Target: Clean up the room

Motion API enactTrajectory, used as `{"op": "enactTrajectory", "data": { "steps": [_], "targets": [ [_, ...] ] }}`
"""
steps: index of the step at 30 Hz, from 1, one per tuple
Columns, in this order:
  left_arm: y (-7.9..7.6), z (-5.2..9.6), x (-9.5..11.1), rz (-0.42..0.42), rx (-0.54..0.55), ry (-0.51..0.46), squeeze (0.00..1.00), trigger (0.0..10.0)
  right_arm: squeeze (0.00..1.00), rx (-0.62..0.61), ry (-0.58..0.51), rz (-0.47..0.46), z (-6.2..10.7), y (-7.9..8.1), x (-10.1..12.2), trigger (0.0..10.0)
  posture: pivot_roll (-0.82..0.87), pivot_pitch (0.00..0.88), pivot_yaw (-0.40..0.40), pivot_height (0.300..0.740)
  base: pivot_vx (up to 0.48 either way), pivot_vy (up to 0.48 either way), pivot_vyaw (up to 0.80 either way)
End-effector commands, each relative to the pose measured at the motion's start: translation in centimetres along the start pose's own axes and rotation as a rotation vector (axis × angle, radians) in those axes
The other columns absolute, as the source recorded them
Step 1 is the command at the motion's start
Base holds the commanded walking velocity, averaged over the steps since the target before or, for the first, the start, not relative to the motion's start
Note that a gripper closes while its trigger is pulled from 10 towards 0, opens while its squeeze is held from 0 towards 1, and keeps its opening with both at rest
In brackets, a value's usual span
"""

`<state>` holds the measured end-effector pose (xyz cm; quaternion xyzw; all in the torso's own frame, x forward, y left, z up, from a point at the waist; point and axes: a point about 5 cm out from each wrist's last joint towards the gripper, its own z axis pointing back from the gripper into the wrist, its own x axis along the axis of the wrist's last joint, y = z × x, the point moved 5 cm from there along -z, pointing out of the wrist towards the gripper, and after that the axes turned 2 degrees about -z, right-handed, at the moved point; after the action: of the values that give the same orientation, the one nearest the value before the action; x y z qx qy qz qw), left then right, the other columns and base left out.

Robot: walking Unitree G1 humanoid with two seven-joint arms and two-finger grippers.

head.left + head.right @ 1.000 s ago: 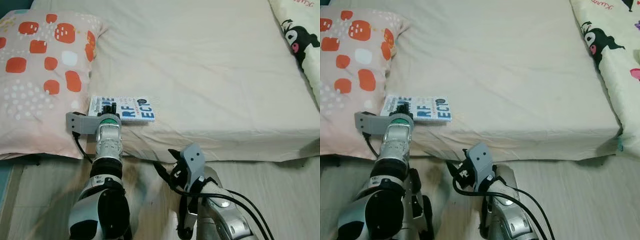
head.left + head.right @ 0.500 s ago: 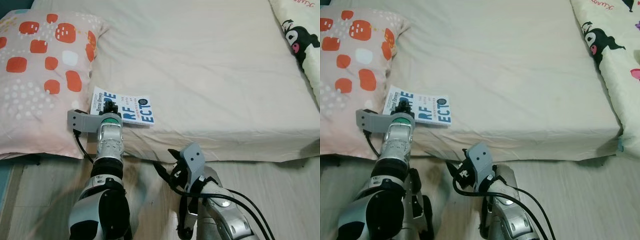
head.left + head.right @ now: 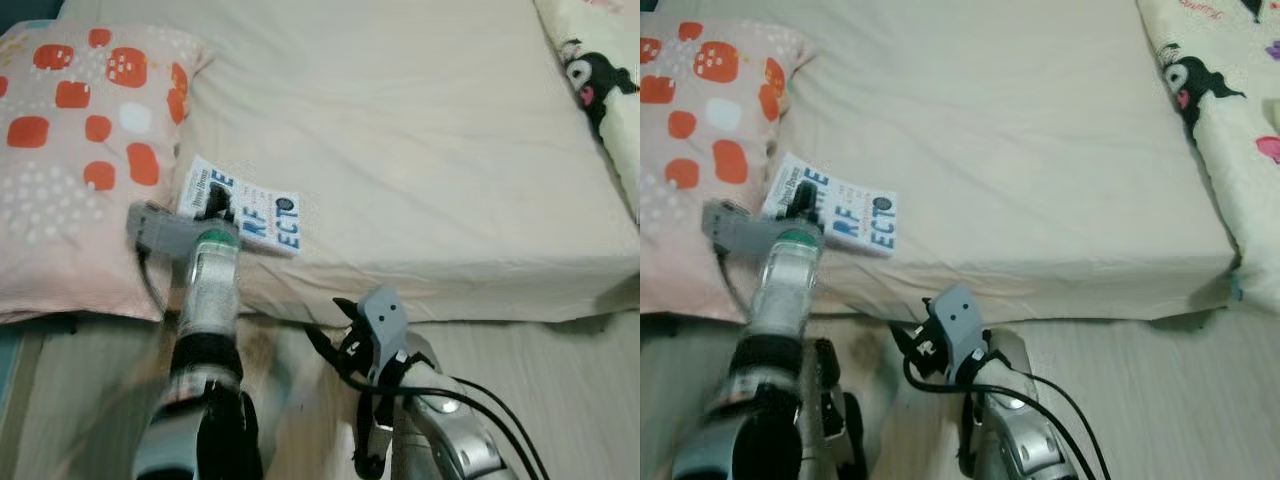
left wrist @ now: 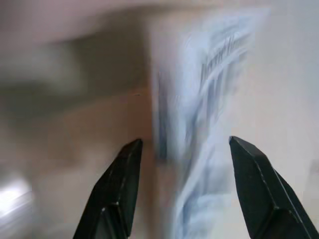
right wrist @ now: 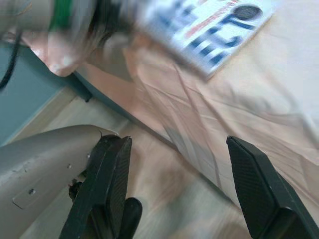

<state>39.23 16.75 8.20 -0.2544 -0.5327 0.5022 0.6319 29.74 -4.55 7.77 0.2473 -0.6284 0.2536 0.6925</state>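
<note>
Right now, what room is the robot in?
Most likely a bedroom: there is a bed with a beige sheet, a spotted pillow, and a book lying beside it.

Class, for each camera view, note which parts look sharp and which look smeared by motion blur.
Left eye view: left arm and book smeared, bed and pillow sharp. Left wrist view: book streaked, end effector fingers crisp. Right wrist view: book and left arm blurred, fingers and floor clearer.
</note>
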Motion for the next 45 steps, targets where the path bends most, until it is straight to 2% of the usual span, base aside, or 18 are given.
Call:
{"op": "enactTrajectory", "data": {
  "steps": [1,6,12,16,20,21,23,27,28,29,30,32,33,34,35,38,39,45],
  "targets": [
    [1.2,1.4,-4.0,0.040,0.041,0.095,0.00,10.0,0.00,0.009,0.039,-0.023,0.3,0.4,-1.2,10.0,-0.01,0.348,0.029,0.572,0.000,0.000,0.00],
    [4.4,1.8,-1.3,0.006,0.116,0.047,0.00,10.0,0.00,0.014,0.044,-0.022,0.2,0.4,-1.2,10.0,-0.01,0.347,0.024,0.572,0.000,0.000,0.00],
    [5.3,2.1,-0.1,-0.016,0.129,0.024,0.00,10.0,0.00,0.017,0.044,-0.021,0.2,0.4,-1.2,10.0,-0.01,0.344,0.017,0.572,0.000,0.000,0.00],
    [1.7,3.6,1.5,-0.360,-0.231,0.078,0.00,10.0,0.00,0.025,0.040,-0.014,0.1,0.4,-1.0,10.0,-0.01,0.334,0.012,0.572,0.000,0.000,0.00],
    [0.9,4.2,1.5,-0.443,-0.322,0.084,0.00,10.0,0.00,0.026,0.040,-0.012,0.2,0.3,-1.0,10.0,0.00,0.332,0.010,0.572,0.000,0.000,0.00],
    [-0.2,5.2,1.3,-0.550,-0.448,0.096,0.00,10.0,0.00,0.031,0.040,-0.011,0.2,0.3,-1.0,10.0,0.00,0.331,0.003,0.572,0.000,0.000,0.00],
    [-0.2,5.2,1.3,-0.550,-0.448,0.096,0.00,10.0,0.00,0.031,0.040,-0.011,0.2,0.3,-1.0,10.0,0.00,0.331,0.003,0.572,0.000,0.000,0.00],
    [-1.8,6.4,0.1,-0.773,-0.617,0.086,0.00,10.0,0.00,0.046,0.039,0.008,0.0,0.5,-1.0,10.0,0.00,0.328,0.000,0.572,0.000,0.000,0.00],
    [-1.8,6.4,0.1,-0.773,-0.617,0.086,0.00,10.0,0.00,0.046,0.039,0.008,0.0,0.5,-1.0,10.0,0.00,0.328,0.000,0.572,0.000,0.000,0.00],
    [-2.2,7.0,-1.0,-1.033,-0.714,0.056,0.00,10.0,0.00,0.045,0.043,0.044,-0.1,0.5,-1.0,10.0,0.00,0.324,-0.001,0.572,0.000,0.000,0.00],
    [-1.8,6.9,-1.2,-1.149,-0.722,0.050,0.00,10.0,0.00,0.043,0.046,0.062,-0.2,0.5,-1.1,10.0,0.00,0.324,0.000,0.572,0.000,0.000,0.00],
    [-1.8,6.9,-1.2,-1.149,-0.722,0.050,0.00,10.0,0.00,0.043,0.046,0.062,-0.2,0.5,-1.1,10.0,0.00,0.324,0.000,0.572,0.000,0.000,0.00],
    [-1.3,6.6,-1.2,-1.278,-0.715,0.037,0.00,10.0,0.00,0.034,0.050,0.077,-0.2,0.4,-1.1,10.0,0.00,0.320,0.000,0.572,0.000,0.000,0.00],
    [-1.3,6.6,-1.2,-1.278,-0.715,0.037,0.00,10.0,0.00,0.034,0.050,0.077,-0.2,0.4,-1.1,10.0,0.00,0.320,0.000,0.572,0.000,0.000,0.00],
    [-0.8,6.2,-1.1,-1.378,-0.696,0.022,0.00,10.0,0.00,0.022,0.050,0.089,-0.3,0.2,-1.2,10.0,0.00,0.317,0.001,0.572,0.000,0.000,0.00],
    [-0.6,5.9,-0.9,-1.429,-0.682,0.016,0.00,10.0,0.00,-0.009,0.064,0.086,-0.3,-0.3,-1.4,10.0,0.00,0.313,0.003,0.572,0.000,0.000,0.00],
    [-0.5,5.5,-0.4,-1.432,-0.646,0.004,0.00,10.0,0.00,-0.040,0.065,0.072,-0.3,-0.9,-1.5,0.0,0.00,0.310,0.005,0.572,0.000,0.000,0.00],
    [-0.1,4.7,1.4,-1.426,-0.539,-0.042,0.00,10.0,0.00,-0.102,0.094,0.052,-0.6,-2.3,-2.5,0.0,0.01,0.311,0.009,0.572,0.000,0.000,0.00]
  ]
}}
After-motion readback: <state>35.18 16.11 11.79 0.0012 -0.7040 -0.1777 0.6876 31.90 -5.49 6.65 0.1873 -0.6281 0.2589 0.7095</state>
